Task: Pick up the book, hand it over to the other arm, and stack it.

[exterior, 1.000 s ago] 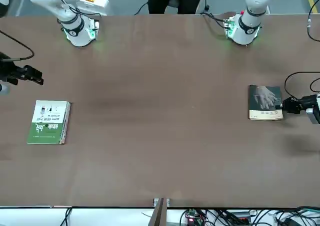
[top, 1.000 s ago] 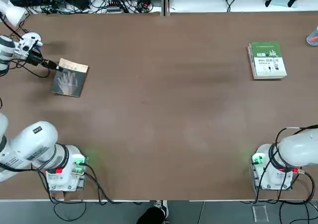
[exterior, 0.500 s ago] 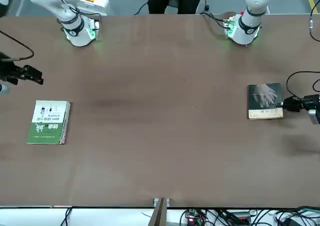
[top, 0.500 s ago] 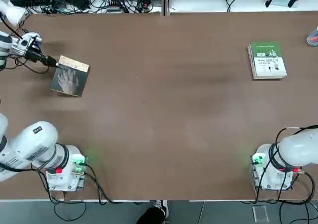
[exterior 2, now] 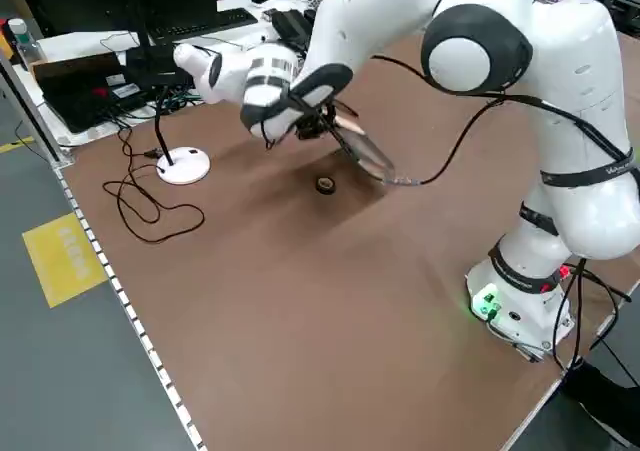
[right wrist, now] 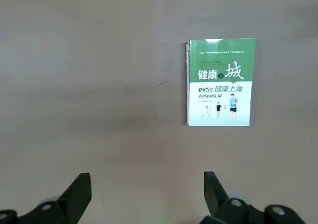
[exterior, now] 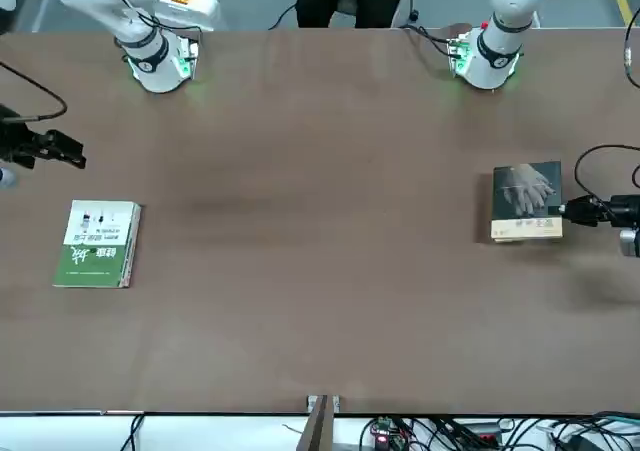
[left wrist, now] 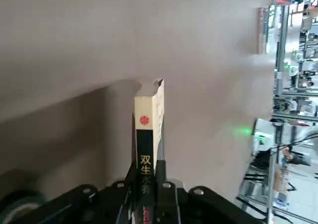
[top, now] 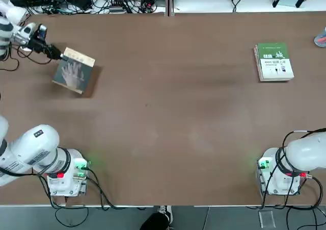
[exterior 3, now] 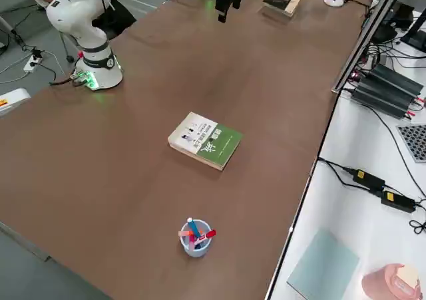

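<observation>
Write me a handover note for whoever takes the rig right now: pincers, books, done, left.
Left pincer: shut on the grey book at its tan end, at the table's left far side; the book looks tilted up off the table.
Right pincer: open, empty, hanging above the green book, which lies flat on the right far side.
Done: grasp, lift begun.
Left: handover to the right arm, then stacking.
</observation>
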